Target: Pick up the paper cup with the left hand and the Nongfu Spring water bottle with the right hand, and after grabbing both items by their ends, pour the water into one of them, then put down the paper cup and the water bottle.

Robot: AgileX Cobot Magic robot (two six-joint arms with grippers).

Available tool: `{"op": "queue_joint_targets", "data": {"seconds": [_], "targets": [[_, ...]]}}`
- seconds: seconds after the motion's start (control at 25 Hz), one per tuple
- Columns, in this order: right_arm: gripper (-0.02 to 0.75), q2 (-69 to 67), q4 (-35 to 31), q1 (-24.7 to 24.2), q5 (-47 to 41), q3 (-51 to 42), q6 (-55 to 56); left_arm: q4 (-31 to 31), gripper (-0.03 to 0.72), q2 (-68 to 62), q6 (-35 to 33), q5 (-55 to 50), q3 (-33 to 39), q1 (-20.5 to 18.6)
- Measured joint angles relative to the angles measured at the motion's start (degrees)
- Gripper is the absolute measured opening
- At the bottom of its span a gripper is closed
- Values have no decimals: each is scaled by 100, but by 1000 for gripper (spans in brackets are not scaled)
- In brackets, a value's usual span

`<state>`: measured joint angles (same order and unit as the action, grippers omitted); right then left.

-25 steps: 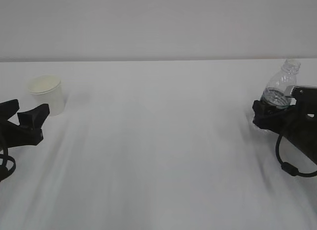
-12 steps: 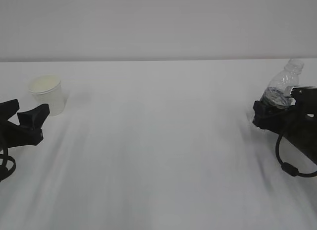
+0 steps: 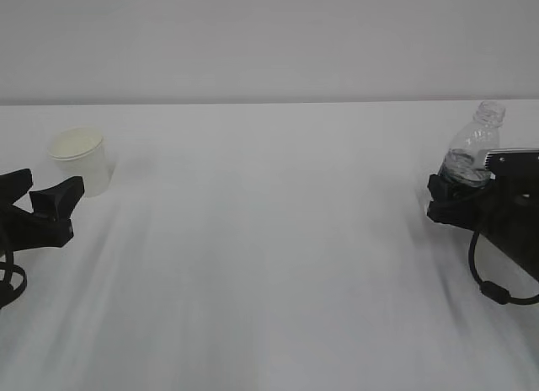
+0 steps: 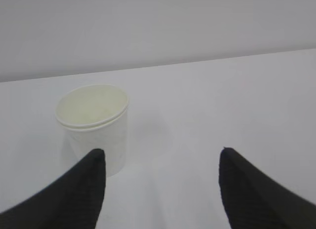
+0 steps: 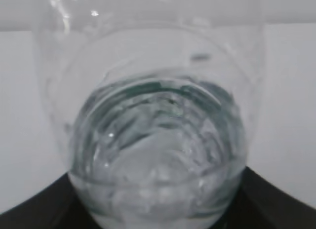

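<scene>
Left end effector (image 4: 160, 189): fingers apart, nothing between them, paper cup (image 4: 95, 128) upright on the white surface (image 3: 269, 256) just beyond, at left of frame. Right end effector (image 3: 459, 197): clamped around the lower body of the Nongfu Spring water bottle (image 3: 472, 147), far right of frame, leaning slightly; water (image 5: 158, 155) visible inside.

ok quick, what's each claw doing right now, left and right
Left claw: open, empty, with the paper cup standing just ahead of its left finger.
Right claw: closed around the lower part of the Nongfu Spring water bottle.
</scene>
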<state>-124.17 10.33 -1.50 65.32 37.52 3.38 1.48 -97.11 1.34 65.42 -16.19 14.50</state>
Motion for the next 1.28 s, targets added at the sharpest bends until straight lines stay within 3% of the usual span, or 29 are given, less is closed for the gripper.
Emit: {"op": "queue_joint_targets", "data": {"seconds": [0.28, 1.28], "targets": [[461, -11, 124, 0, 43, -47, -635, 0, 514, 0, 0, 0, 0, 0], [459, 737, 311, 0, -111, -556, -676, 11, 484, -397, 0, 12, -11, 0]]}}
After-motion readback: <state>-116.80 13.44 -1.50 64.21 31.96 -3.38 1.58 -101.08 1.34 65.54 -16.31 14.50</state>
